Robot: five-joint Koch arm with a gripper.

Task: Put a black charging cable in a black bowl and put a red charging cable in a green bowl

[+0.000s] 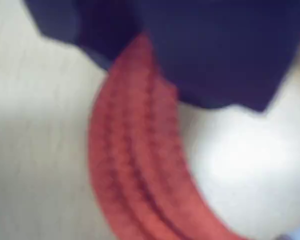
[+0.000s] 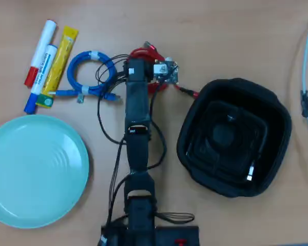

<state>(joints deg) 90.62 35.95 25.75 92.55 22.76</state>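
The gripper (image 2: 143, 64), its jaws nearly closed, sits over the bright red coiled cable (image 1: 135, 165); grasping it comes before carrying it to the pale mint-green round dish (image 2: 20, 154).

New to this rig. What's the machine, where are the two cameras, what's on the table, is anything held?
It is a small hobby robot arm, mounted at the bottom edge of the overhead view and reaching up the wooden table. One picture looks straight down. The other, blurry, comes from a camera on the arm's wrist. The arm's end sits over the red cable, a coil whose plug tail points toward the black bowl. A black cable seems to lie inside that bowl. The green bowl is empty. Also present: a blue cable, two markers and a yellow tube. Whether the pincer holds the red cable cannot be told.
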